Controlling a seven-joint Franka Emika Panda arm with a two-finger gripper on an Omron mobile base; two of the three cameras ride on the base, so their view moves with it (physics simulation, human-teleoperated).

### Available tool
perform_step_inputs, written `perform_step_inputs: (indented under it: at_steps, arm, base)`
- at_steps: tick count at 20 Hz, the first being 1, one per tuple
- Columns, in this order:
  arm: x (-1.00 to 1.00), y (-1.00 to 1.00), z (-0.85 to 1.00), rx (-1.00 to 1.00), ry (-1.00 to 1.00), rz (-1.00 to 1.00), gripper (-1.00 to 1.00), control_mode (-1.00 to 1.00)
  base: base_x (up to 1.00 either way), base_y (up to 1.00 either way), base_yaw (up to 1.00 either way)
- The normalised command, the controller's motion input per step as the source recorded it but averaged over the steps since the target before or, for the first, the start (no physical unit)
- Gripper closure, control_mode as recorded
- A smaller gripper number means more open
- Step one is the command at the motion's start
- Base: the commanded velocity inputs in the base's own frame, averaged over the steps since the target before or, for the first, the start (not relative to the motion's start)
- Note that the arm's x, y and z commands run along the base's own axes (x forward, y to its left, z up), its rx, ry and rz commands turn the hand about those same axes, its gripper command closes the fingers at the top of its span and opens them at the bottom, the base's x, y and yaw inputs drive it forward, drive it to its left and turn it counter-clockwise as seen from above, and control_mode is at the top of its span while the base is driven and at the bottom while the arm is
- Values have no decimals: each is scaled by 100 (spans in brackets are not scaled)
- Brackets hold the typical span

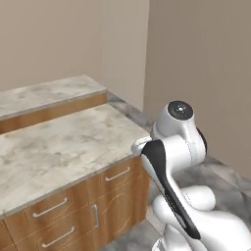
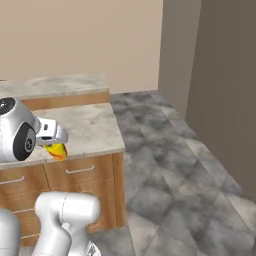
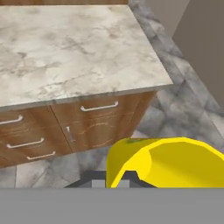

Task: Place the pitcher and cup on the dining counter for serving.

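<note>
Cup, yellow with a red-orange patch on its side, hangs tilted under the gripper in the right base view, held clear of the worktop. Gripper is closed on the cup. It sits at the left of this view, over the near edge of the marble-pattern counter that has wood drawer fronts with slim metal handles. Behind that counter, a raised marble-pattern top on a plain wood band runs along the far side. Floor is dark grey mottled stone tile; walls are plain beige.

Left base view: white arm, glossy, with a dark stripe along one link, rises from the lower right beside the counter's right end. Counter top is light grey-beige veined marble, flat with a square corner; drawers below are warm brown wood with bar handles. The raised top lies further back, one step higher.

Hand view: cup fills the lower right, smooth bright yellow, its open rim and curved inner wall towards the camera. Beyond it lie the marble counter corner and the wood drawer fronts. No writing legible anywhere.
</note>
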Motion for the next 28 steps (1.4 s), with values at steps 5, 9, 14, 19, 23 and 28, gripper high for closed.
perform_step_inputs:
  at_steps: [5,9,14,19,23,28]
  arm:
    - [0,0,0,0,0,0,100,100]
    - [0,0,0,0,0,0,100,100]
    - [0,0,0,0,0,0,100,100]
    - [0,0,0,0,0,0,100,100]
    - [0,0,0,0,0,0,100,100]
    - [0,0,0,0,0,0,100,100]
  base:
    - [27,-100,4]
    - [43,-100,7]
    - [88,-100,17]
    - [100,-100,28]
    - [100,-97,46]
    - [100,-98,47]
